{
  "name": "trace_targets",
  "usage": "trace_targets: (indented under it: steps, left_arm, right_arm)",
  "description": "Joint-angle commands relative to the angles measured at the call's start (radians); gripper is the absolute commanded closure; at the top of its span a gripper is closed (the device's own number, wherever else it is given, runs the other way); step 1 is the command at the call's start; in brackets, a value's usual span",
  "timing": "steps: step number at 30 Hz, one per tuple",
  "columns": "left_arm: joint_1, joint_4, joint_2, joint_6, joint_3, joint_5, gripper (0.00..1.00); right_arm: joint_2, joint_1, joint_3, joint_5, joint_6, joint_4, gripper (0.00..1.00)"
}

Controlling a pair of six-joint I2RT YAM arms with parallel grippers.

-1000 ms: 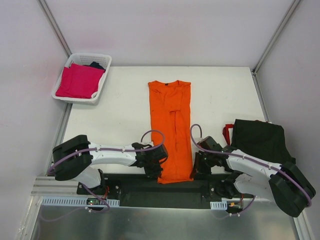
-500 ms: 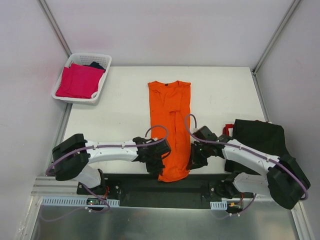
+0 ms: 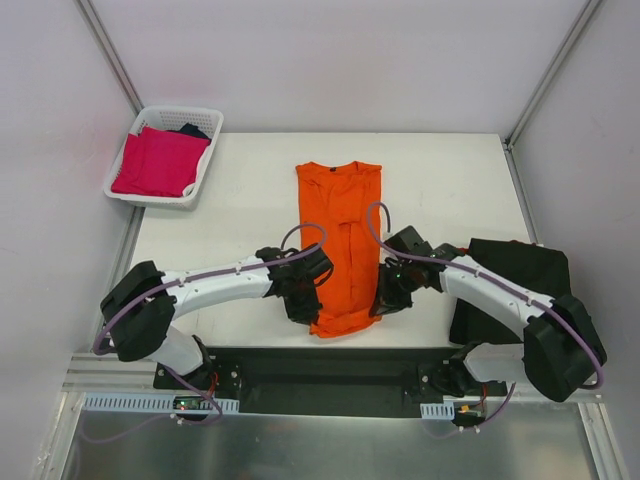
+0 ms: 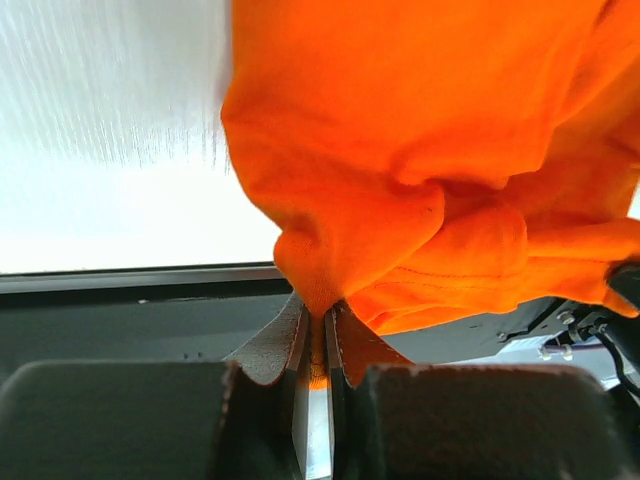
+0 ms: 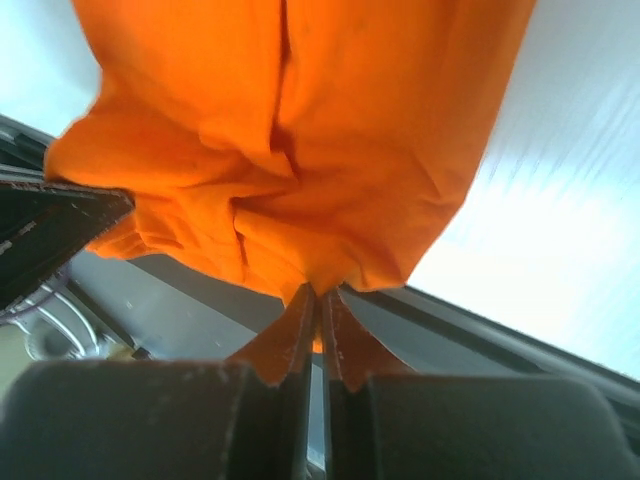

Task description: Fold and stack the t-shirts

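Your left gripper (image 4: pixel 317 328) and right gripper (image 5: pixel 318 308) pinch the near corners of the orange t-shirt (image 3: pixel 340 215); its length runs straight away from you.

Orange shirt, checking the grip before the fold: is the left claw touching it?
Touching. The left wrist view shows the left claw shut on a pinch of the orange shirt, cloth wedged between its jaws.

Bare table (image 3: pixel 220 220) is lying open left of the orange shirt (image 3: pixel 340 215); black shirts (image 3: pixel 525 262) are crowding the right edge.
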Motion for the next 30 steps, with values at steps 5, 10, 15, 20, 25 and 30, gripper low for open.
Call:
trace_targets:
  steps: [5, 10, 15, 20, 25, 30]
  left_arm:
    - [0.081, -0.095, 0.062, 0.142, 0.143, 0.02, 1.0]
    - [0.144, -0.127, 0.114, 0.217, 0.224, 0.04, 1.0]
    - [0.216, -0.156, 0.172, 0.275, 0.295, 0.06, 1.0]
    - [0.262, -0.188, 0.235, 0.32, 0.382, 0.072, 1.0]
    - [0.307, -0.216, 0.295, 0.361, 0.46, 0.084, 1.0]
    - [0.344, -0.236, 0.355, 0.393, 0.544, 0.101, 1.0]
  right_arm:
    - [0.064, -0.112, 0.125, -0.015, -0.101, -0.088, 0.97]
    - [0.133, -0.161, 0.196, -0.038, -0.133, -0.1, 0.98]
    - [0.206, -0.211, 0.286, -0.061, -0.167, -0.113, 0.98]
    - [0.268, -0.256, 0.357, -0.084, -0.198, -0.137, 0.98]
    - [0.34, -0.287, 0.443, -0.1, -0.231, -0.165, 0.98]
    - [0.393, -0.322, 0.496, -0.123, -0.245, -0.175, 0.99]
